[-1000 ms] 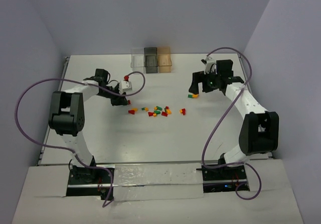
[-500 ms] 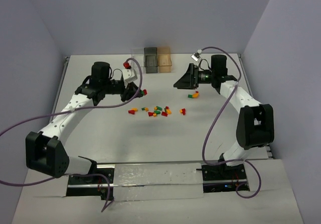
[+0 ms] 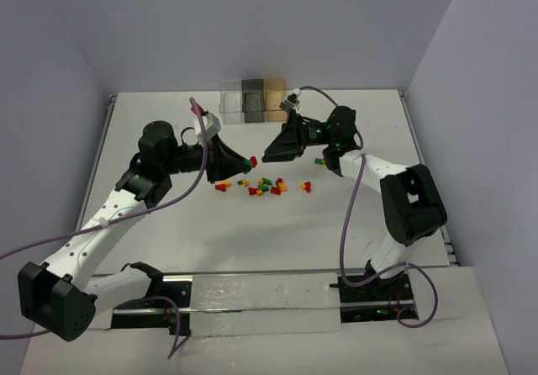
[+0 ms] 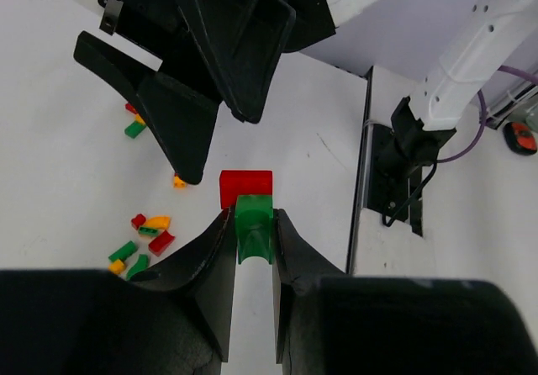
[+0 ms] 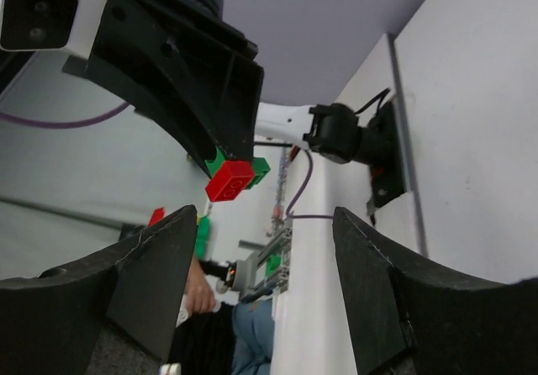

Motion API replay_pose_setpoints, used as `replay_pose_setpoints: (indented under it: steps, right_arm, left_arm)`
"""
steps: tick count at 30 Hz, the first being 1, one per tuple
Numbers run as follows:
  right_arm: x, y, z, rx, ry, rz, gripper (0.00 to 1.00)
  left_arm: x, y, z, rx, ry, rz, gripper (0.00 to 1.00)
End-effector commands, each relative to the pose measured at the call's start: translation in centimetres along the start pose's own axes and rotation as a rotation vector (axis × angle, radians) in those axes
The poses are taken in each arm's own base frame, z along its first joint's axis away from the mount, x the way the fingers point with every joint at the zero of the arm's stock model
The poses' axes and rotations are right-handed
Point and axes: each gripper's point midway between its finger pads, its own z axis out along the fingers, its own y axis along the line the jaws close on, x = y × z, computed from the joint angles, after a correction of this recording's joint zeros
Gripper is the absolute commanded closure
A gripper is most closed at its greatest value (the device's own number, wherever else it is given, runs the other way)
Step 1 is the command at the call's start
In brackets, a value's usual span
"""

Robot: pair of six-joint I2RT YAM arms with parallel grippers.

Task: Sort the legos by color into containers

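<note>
Legos (image 3: 262,187) in red, green and orange-yellow lie mostly in one loose heap (image 3: 267,188) at the middle of the worktop (image 3: 168,249), and I place everything else from that heap. A red brick (image 3: 222,187) sits just to its left, another brick (image 3: 307,187) just to its right, and one more (image 3: 321,161) lies farther off on the right, beside the right arm.

Above the heap's far left side, off the worktop, my left hand (image 3: 245,161) is clamped narrowly on a joined pair (image 4: 246,187). My left wrist camera shows a green brick (image 4: 254,228) pinched between the two fingers, with a red brick stuck on its outer end.

My right hand (image 3: 273,152) hangs above the heap's far side, facing the left hand at close range. Its fingers (image 5: 160,282) are partly open and hold nothing. On the right wrist camera the joined pair shows ahead of them, in line with the gap and not touched by either finger.

Beyond the heap, at the far edge of the worktop, the containers (image 3: 252,102) stand in a tight row: clear on the left, dark grey in the middle and orange-tinted on the right. I cannot tell what is inside them.
</note>
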Motion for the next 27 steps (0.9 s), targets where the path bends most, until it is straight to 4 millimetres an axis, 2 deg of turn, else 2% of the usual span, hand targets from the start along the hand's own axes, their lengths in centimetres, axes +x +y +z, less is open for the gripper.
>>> replay_pose_setpoints:
  steps: [1,8,13,21,27]
  right_arm:
    - [1.6,2.8,1.5,-0.082,0.079,-0.034,0.29]
    - [2.5,3.6,2.5,-0.101,0.115,-0.034,0.33]
    - [3.5,3.6,3.2,-0.108,0.143,-0.019,0.36]
    - [3.6,2.6,3.6,-0.103,0.148,0.021,0.42]
    - [3.5,2.9,3.8,-0.107,0.155,0.025,0.48]
  left_arm:
    - [-0.6,-0.6,0.1,0.006,-0.055,-0.068,1.0]
    - [0.1,-0.7,0.1,0.005,-0.051,-0.071,1.0]
    - [-0.2,-0.9,0.0,0.009,-0.062,-0.074,1.0]
    - [-1.3,-1.1,0.0,0.018,-0.081,-0.068,1.0]
    - [-0.9,-1.2,0.1,0.024,-0.071,-0.048,1.0]
